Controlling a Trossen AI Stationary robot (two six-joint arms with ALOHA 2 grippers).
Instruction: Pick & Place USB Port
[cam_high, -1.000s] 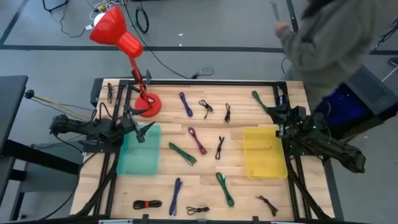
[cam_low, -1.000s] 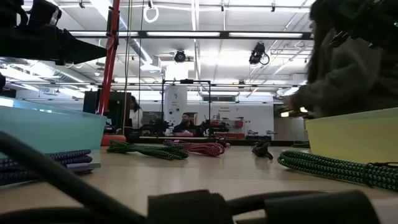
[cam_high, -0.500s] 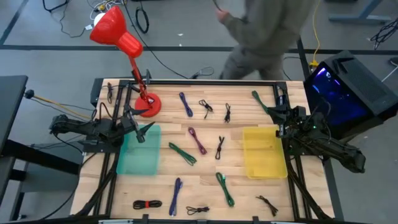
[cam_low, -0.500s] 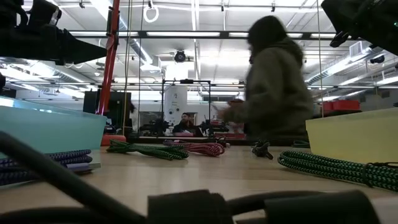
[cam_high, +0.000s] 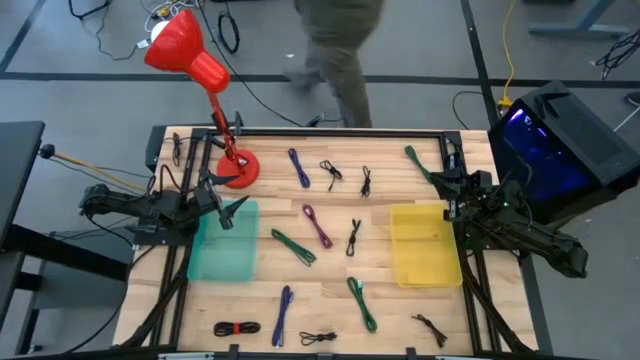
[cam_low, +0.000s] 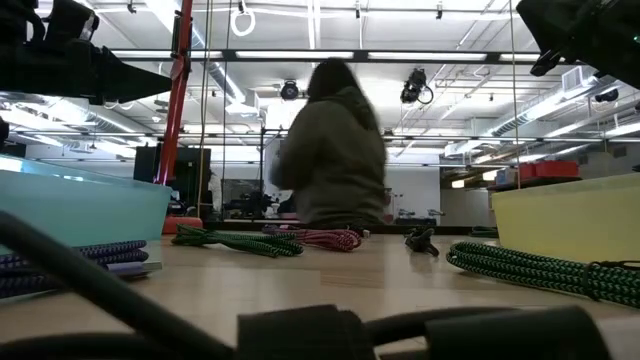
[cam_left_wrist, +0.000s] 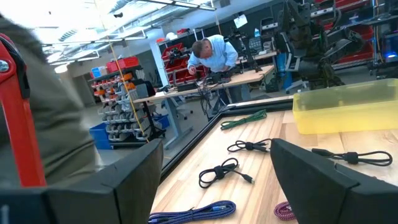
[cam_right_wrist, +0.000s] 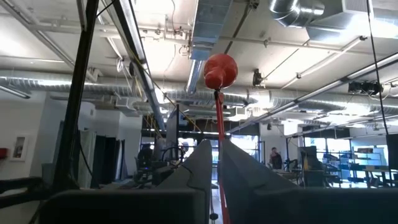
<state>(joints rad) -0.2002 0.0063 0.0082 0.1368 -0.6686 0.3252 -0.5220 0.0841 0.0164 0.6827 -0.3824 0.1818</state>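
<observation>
Several bundled USB cables lie flat on the wooden table: a purple one (cam_high: 298, 167), black ones (cam_high: 331, 172), a pink one (cam_high: 317, 225) and green ones (cam_high: 293, 246). My left gripper (cam_high: 222, 198) hovers open over the far edge of the teal bin (cam_high: 222, 250), touching nothing. In its wrist view (cam_left_wrist: 216, 146) the fingers stand wide apart, facing the black cables (cam_left_wrist: 224, 172). My right gripper (cam_high: 447, 192) is shut and empty, raised by the far right corner of the yellow bin (cam_high: 424, 245). In its wrist view (cam_right_wrist: 214, 149) its tips meet.
A red desk lamp (cam_high: 215, 75) stands on its base (cam_high: 240, 168) at the far left of the table. More cables (cam_high: 361, 302) lie along the near edge. A person (cam_high: 335, 40) walks on the floor beyond the far edge. Bare wood shows between the two bins.
Both arms have kept still. The person behind the table's far edge has walked from the right side toward the left.
</observation>
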